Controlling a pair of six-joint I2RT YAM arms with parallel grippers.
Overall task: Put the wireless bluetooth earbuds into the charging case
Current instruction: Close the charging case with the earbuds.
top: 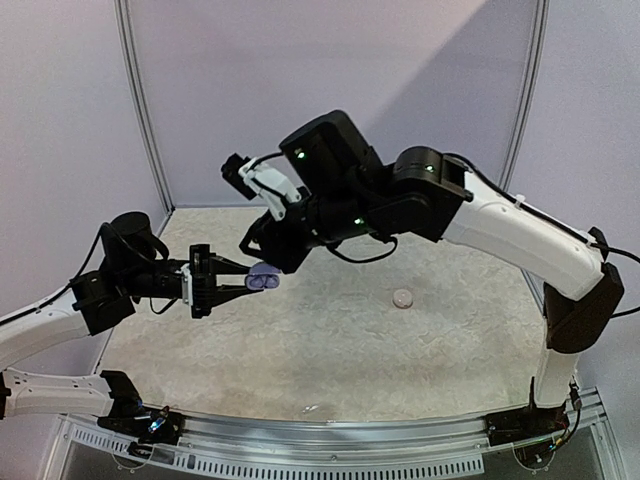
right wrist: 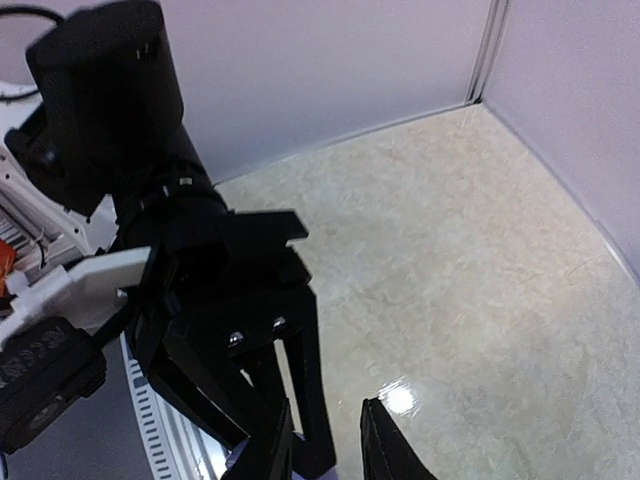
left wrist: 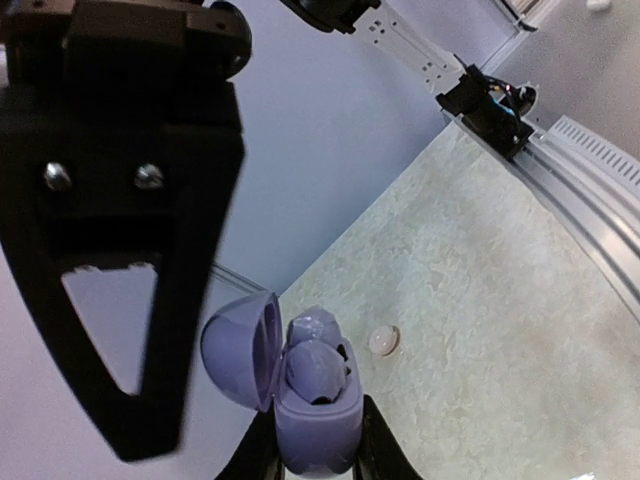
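The charging case (left wrist: 318, 425), pale lavender, is held above the table with its lid (left wrist: 232, 345) swung open to the back. My left gripper (left wrist: 318, 455) is shut on the case body, one black finger on each side. Two rounded lavender earbuds (left wrist: 316, 368) sit in the case sockets, side by side; how deep they sit is unclear. In the top view the case (top: 264, 281) is at the left gripper (top: 250, 281) tips, with my right gripper (top: 262, 250) just above it. The right gripper (right wrist: 325, 450) stands open with nothing between its fingers.
A small whitish round object (top: 402, 298) lies on the speckled table, right of the case, also in the left wrist view (left wrist: 383, 341). The metal rail (top: 330, 440) runs along the near edge. Pale walls (top: 70, 120) close in the back and sides.
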